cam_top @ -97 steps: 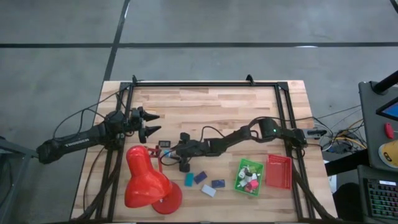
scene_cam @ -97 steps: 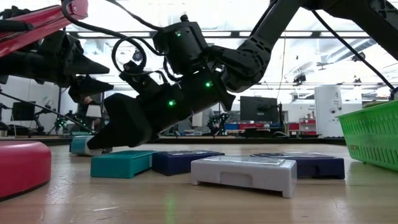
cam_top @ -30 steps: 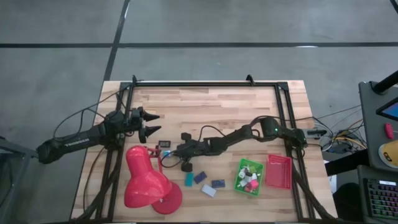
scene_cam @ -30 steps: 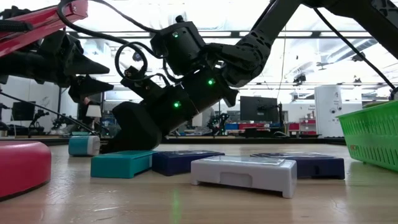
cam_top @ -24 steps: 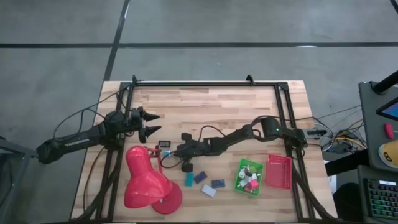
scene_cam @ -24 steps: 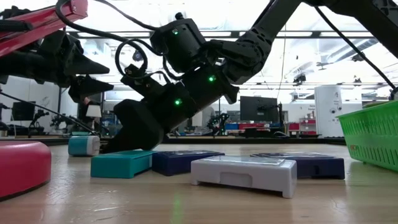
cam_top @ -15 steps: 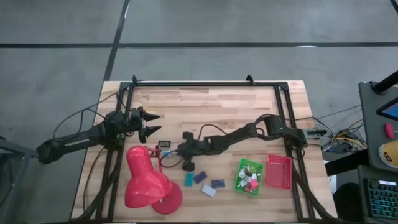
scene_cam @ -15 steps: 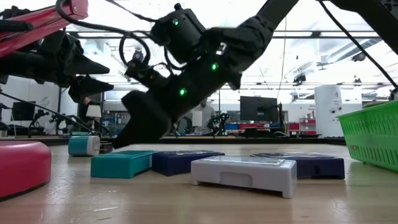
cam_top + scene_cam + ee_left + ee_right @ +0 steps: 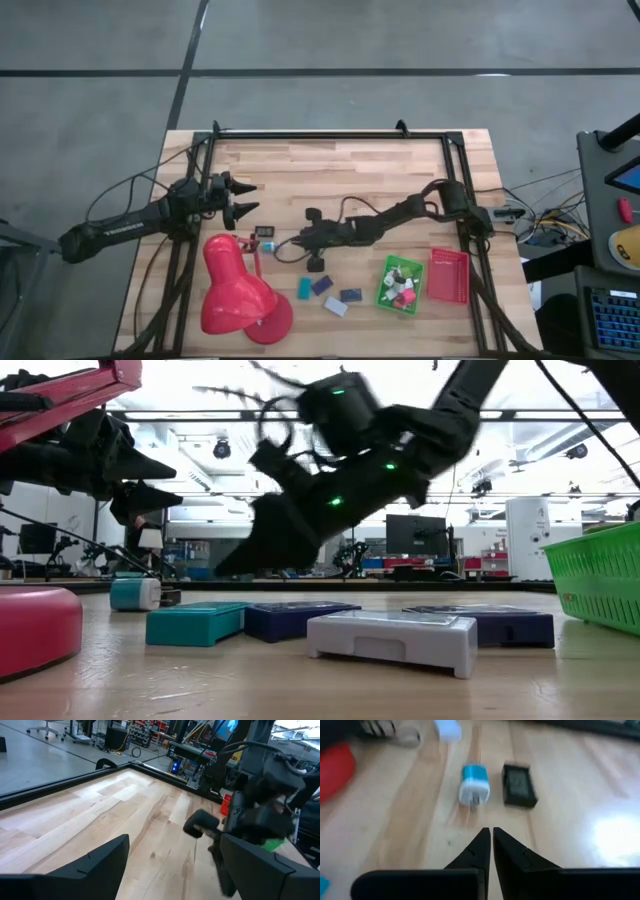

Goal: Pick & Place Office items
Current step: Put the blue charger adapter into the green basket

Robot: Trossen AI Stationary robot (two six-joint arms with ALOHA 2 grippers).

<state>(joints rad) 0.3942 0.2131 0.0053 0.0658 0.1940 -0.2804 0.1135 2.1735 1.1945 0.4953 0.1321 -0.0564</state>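
We see the right pincer (image 9: pixel 491 836) closed tight and empty, raised above the bench (image 9: pixel 350 170) near a blue-and-white plug (image 9: pixel 473 784) and a small black block (image 9: pixel 519 785). The left pincer (image 9: pixel 245 198) waits wide open beside the red lamp (image 9: pixel 238 292). Several office items (image 9: pixel 402 285) lie in the green tray (image 9: pixel 384 284); four more (image 9: pixel 389 635) rest on the wood.

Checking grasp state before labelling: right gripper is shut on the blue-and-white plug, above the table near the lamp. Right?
Not quite. The right gripper is shut but empty: the right wrist view shows the blue-and-white plug lying on the table ahead of the closed fingertips. The rest holds.
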